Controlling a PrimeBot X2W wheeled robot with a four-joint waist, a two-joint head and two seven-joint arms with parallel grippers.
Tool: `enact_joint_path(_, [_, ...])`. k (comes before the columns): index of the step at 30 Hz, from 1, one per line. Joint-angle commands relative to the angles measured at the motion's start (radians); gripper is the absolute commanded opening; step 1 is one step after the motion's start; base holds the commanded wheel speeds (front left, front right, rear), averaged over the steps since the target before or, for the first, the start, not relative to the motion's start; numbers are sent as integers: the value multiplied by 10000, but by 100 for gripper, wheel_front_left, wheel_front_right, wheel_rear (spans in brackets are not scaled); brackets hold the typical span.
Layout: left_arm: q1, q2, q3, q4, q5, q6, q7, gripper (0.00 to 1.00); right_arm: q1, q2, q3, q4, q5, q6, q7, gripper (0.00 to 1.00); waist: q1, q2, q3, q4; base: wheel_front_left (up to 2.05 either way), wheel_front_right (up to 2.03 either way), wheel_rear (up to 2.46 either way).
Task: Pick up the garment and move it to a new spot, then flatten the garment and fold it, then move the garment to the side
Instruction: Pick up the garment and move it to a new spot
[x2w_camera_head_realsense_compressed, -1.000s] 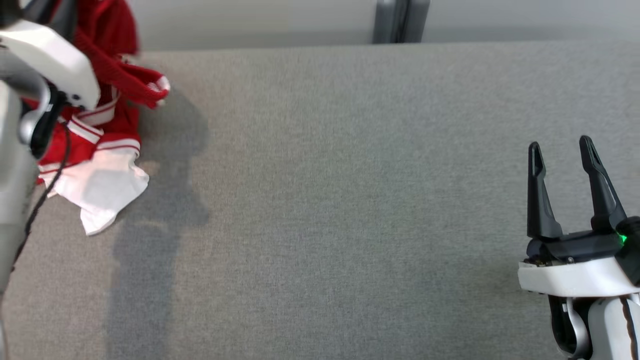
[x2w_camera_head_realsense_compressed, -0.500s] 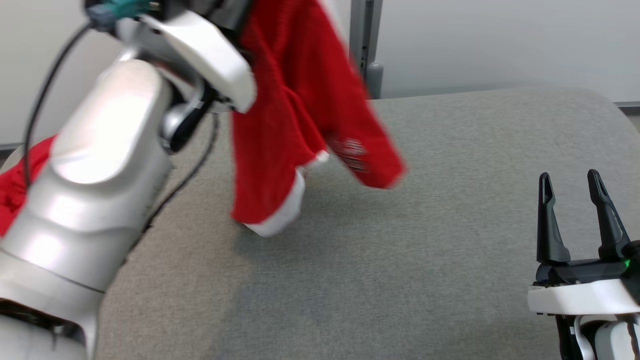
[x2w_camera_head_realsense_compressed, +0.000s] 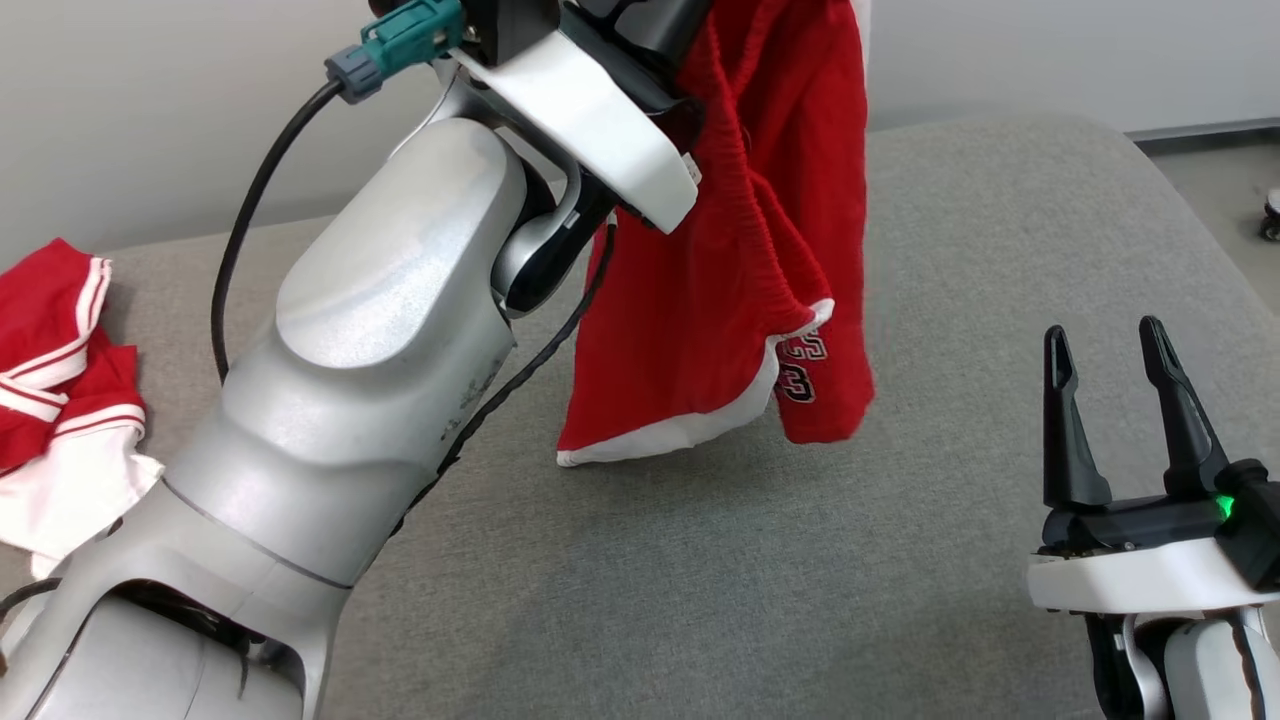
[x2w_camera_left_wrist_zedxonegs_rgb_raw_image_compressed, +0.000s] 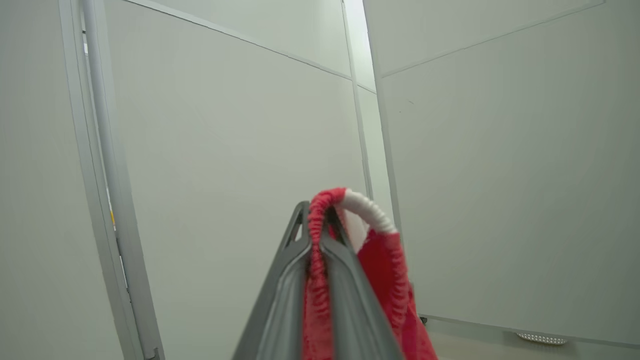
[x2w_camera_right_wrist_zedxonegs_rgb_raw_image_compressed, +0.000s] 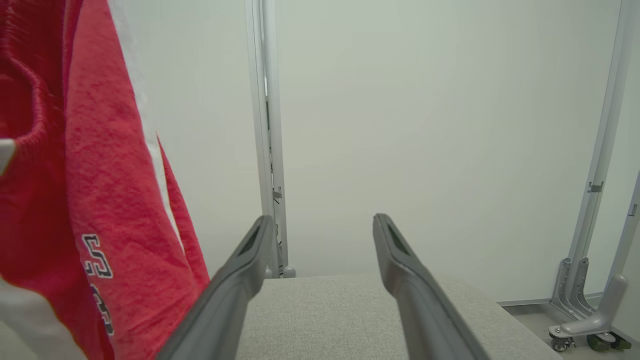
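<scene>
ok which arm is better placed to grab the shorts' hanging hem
Right, probably. The right gripper is open and free, beside the hanging shorts; the left gripper is shut on their waistband, holding them up.

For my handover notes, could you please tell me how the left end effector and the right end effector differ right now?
The left end effector is shut on the waistband of the red shorts; the right end effector stands open and empty. The left end effector is high above the grey padded surface; the right end effector is lower, but still well above it. Both have two long dark fingers.
</scene>
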Motion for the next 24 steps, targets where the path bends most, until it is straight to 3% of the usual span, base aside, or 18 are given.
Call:
enact_joint_path(1, [79, 38, 139, 27, 53, 11, -47, 0, -90, -57, -31, 9, 73, 2, -4, 100, 0, -1, 346, -307, 0, 0, 0])
enact_joint_path(5, [740, 23, 78, 116, 241, 6, -53, 0, -199, -53, -146, -26, 100, 2, -4, 100, 0, -1, 769, -485, 0, 0, 0])
enact_joint_path(16, [3370, 951, -515, 1141, 680, 2, -60, 0, -230, -53, -386, 102, -48, 2, -4, 100, 0, -1, 1275, -35, 0, 0, 0])
enact_joint_path(24, [4371, 854, -911, 1871, 913, 1, -61, 0, -301, -58, -260, 310, -71, 2, -4, 100, 0, -1, 1213, 283, 0, 0, 0])
